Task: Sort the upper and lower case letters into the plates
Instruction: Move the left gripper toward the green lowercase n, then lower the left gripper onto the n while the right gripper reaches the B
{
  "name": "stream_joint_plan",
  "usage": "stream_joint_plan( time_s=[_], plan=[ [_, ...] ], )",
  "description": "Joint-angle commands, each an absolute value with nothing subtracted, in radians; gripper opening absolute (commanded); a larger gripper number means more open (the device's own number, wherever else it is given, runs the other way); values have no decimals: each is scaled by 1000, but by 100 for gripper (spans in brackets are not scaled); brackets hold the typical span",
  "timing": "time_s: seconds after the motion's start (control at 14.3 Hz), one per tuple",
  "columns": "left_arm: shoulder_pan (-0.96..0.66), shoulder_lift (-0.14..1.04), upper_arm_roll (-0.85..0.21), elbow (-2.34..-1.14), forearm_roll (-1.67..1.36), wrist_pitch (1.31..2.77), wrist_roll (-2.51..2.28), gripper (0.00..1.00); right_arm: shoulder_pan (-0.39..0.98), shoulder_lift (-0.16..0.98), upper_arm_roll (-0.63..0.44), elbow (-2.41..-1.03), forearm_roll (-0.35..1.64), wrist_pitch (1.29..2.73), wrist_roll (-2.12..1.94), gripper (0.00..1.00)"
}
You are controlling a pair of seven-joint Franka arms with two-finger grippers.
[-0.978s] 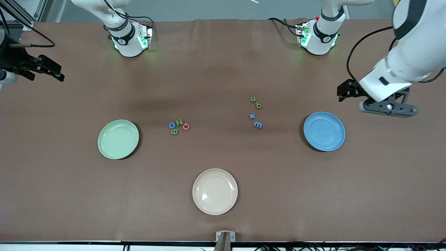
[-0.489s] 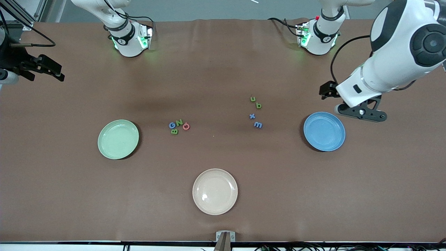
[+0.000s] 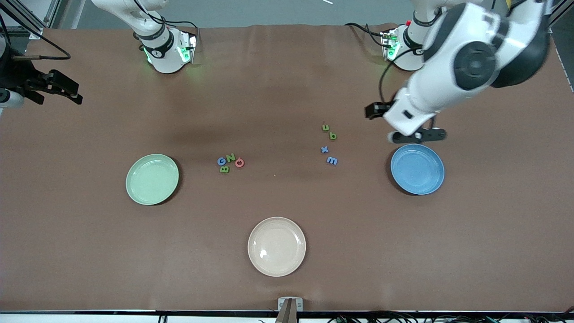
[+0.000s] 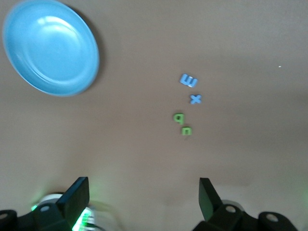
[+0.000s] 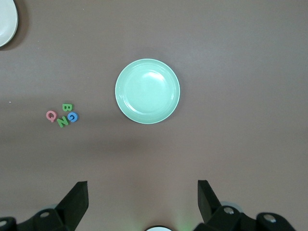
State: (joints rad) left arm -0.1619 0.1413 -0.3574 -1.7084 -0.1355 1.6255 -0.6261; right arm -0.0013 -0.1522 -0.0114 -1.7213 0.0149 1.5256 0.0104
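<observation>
The mint green plate (image 3: 152, 179) (image 5: 147, 91) lies toward the right arm's end and the blue plate (image 3: 417, 169) (image 4: 50, 47) toward the left arm's end. Between them are two small heaps of letters. The capitals B, G, N and a red one (image 3: 230, 163) (image 5: 61, 115) lie nearer the green plate. The lowercase letters (image 3: 329, 143) (image 4: 186, 105) lie nearer the blue plate. My left gripper (image 3: 417, 135) (image 4: 143, 192) hangs open and empty over the table by the blue plate's rim. My right gripper (image 3: 67, 89) (image 5: 142, 195) waits open and empty, high over the right arm's end of the table.
A cream-beige plate (image 3: 276, 246) (image 5: 6, 21) lies nearest the front camera, midway along the table. The two arm bases (image 3: 168, 49) (image 3: 408, 47) stand at the table's edge farthest from that camera. A small metal fixture (image 3: 289, 305) sits at the table's near edge.
The left arm has swung in from its end of the table, carrying its open gripper to the blue plate's rim, closer to the lowercase letters. The right arm has not moved.
</observation>
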Motion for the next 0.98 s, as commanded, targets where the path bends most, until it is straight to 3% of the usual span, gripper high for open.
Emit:
stream_joint_plan(
  time_s=[0.0, 0.21, 0.56, 0.91],
  plan=[
    [-164, 121, -435, -1833, -141, 1736, -779, 100, -9, -149, -9, -1698, 9, 1516, 6, 100],
    [-178, 123, -486, -1962, -138, 1879, -871, 100, -9, -111, -11, -1689, 9, 1517, 11, 100],
    [-323, 260, -492, -2005, 59, 1982, -1138, 94, -9, -49, -11, -1660, -5, 1554, -3, 100],
    [-370, 313, -492, -2149, 124, 2316, -1247, 95, -40, 124, -11, -1625, 6, 1603, -3, 100]
  ],
)
